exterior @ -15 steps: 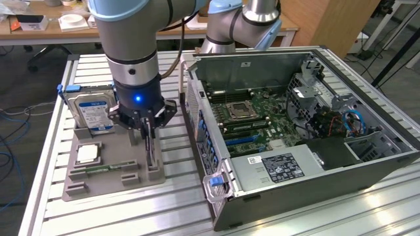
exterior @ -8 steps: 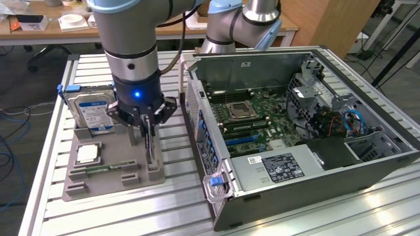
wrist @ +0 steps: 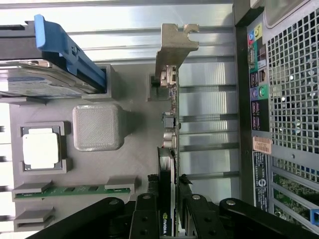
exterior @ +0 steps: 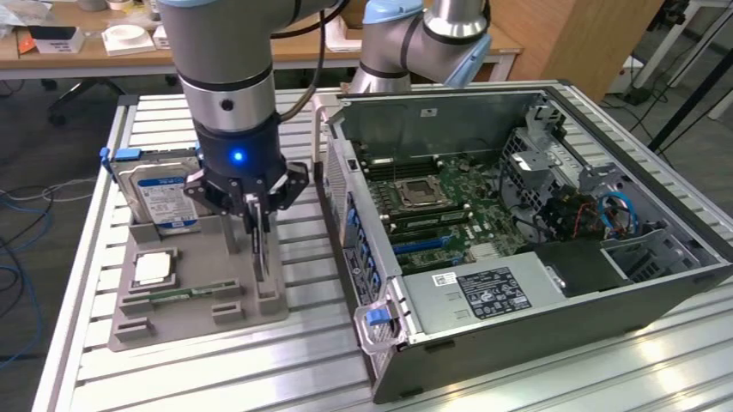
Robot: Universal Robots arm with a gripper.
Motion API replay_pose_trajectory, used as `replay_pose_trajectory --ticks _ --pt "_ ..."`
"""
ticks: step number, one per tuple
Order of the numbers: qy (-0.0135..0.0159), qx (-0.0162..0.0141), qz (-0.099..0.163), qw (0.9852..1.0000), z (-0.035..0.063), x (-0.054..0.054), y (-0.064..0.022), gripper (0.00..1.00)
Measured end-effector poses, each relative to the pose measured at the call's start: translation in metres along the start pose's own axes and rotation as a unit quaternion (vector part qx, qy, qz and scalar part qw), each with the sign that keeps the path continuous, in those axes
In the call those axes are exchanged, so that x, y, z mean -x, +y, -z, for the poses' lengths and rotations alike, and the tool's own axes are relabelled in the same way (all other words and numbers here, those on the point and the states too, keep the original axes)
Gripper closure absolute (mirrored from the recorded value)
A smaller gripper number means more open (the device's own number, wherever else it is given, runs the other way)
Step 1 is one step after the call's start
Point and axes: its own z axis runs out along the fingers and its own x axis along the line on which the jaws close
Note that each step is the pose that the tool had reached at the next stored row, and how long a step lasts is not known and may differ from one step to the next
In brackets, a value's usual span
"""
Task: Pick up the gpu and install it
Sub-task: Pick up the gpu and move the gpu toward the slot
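Note:
The gpu is a thin dark card standing on edge in a slot of the grey holder, close beside the open computer case. My gripper comes straight down on its top edge. In the wrist view the gripper has one black finger on each side of the gpu, pressed against the card's faces. The card's metal bracket sticks out at the far end, over the holder's edge. The lower edge of the card still sits at the holder.
A hard drive with a blue-white label stands in the holder beside the gripper. A processor chip and a green memory stick lie in the holder too. The case's motherboard lies exposed, and the case wall is near the card.

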Motion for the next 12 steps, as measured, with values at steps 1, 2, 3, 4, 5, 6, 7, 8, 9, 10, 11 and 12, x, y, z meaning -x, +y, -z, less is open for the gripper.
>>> replay_pose_trajectory --ticks 1,2,3,4,5,6,7,8,9,10,11,12 --pt "0.0000 0.0000 0.000 1.0000 0.0011 0.0000 0.0001 0.74" --pt "0.0000 0.0000 0.000 1.0000 0.0018 0.0000 0.0001 0.74" --pt "-0.0001 0.0001 0.000 1.0000 0.0018 0.0001 0.0001 0.74" --pt "-0.0001 0.0001 0.000 1.0000 0.0018 0.0000 0.0001 0.74" --pt "-0.0001 0.0001 0.000 1.0000 0.0018 0.0001 0.0001 0.74" --pt "-0.0001 0.0001 0.000 1.0000 0.0018 0.0000 0.0001 0.74" --pt "0.0000 0.0000 0.000 1.0000 0.0019 0.0000 0.0001 0.74" --pt "0.0000 0.0000 0.000 1.0000 0.0019 0.0001 0.0001 0.74" --pt "0.0000 0.0000 0.000 1.0000 0.0019 0.0000 0.0001 0.73" --pt "0.0000 0.0000 0.000 1.0000 0.0019 0.0000 0.0001 0.73" --pt "0.0000 0.0000 0.000 1.0000 0.0019 0.0000 0.0001 0.66" --pt "0.0000 0.0000 0.000 1.0000 0.0019 0.0000 0.0001 0.66"
